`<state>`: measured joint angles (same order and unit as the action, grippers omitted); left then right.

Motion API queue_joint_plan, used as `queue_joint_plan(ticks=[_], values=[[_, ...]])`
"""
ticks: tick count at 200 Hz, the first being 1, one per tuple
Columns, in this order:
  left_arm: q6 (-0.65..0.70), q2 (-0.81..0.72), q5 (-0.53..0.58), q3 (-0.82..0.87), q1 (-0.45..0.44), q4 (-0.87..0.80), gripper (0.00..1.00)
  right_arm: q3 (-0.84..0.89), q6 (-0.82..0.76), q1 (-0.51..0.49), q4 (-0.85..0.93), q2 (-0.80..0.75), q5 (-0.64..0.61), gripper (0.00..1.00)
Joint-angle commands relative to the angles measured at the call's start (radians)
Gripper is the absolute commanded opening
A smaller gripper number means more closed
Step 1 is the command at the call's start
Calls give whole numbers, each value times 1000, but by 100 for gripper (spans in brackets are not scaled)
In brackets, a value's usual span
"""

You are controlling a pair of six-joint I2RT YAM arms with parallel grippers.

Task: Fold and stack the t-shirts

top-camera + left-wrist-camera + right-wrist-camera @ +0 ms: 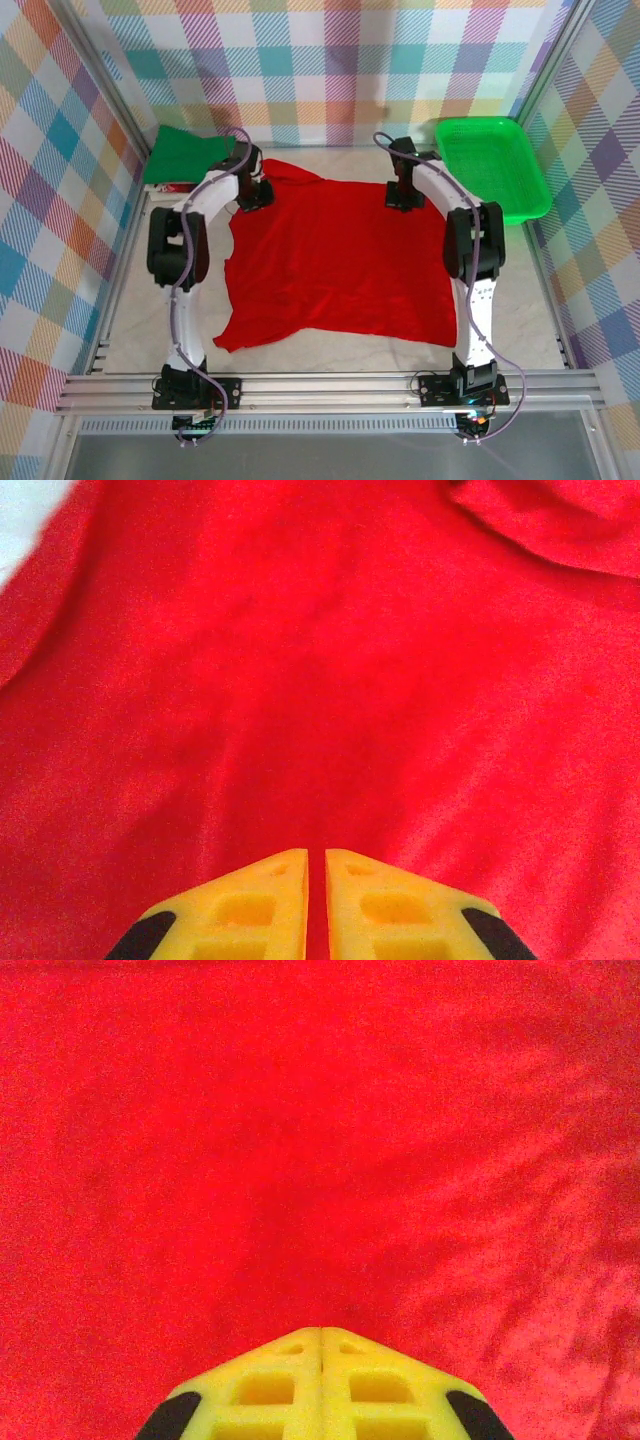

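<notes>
My left pincer is closing and my right pincer is squeezed shut at the red shirt, and thin cloth may slip free if lifted.

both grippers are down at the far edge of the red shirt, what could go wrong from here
1. The right gripper has jaws that meet flush over the red t-shirt. It may hold little or no cloth, so a lift could raise the left gripper side alone and skew the fold.
2. The shirt's far left corner looks rumpled, so folding over it may trap creases.
</notes>
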<state>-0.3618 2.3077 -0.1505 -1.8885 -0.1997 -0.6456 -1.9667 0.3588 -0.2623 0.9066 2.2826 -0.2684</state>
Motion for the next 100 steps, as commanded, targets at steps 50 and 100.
queue_joint_plan(ticks=[50, 100], values=[[-146, 178, 115, -174, 14, -44, 7, -458, 38, -5, 191, 366, 7, 0], [-257, 224, 145, -190, 60, -1, 3, -749, 75, 29, 116, 562, 308, 0]])
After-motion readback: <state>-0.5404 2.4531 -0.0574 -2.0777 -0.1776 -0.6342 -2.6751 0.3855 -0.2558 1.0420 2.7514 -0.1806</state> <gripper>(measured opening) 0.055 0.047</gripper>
